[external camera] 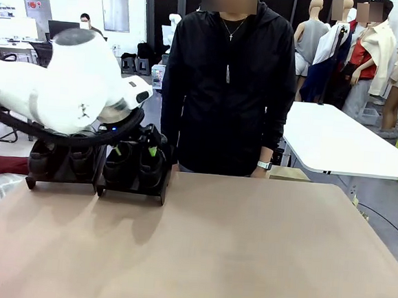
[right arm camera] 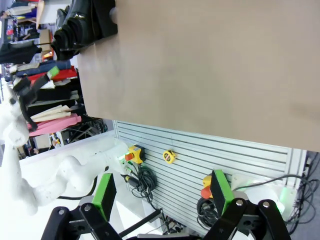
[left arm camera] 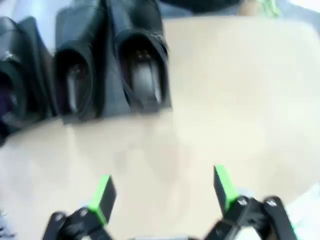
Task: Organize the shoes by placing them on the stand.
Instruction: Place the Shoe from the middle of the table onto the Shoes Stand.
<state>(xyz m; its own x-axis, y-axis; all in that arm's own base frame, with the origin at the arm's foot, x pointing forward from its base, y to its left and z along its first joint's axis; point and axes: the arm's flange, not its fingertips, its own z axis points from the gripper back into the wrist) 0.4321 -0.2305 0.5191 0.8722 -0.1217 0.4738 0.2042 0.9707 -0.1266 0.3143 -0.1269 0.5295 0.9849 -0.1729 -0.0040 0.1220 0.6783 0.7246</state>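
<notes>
Brown table (external camera: 246,249) lay bare; your left gripper (left arm camera: 162,192) gaped empty near shoes (left arm camera: 140,65) on stand (external camera: 132,188). Careless pull-back could bump them off. Right gripper (right arm camera: 162,192) also gaped empty.

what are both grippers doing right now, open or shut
left gripper: open, fingers empty, above the table near the shoes.
right gripper: open, holding nothing.
</notes>
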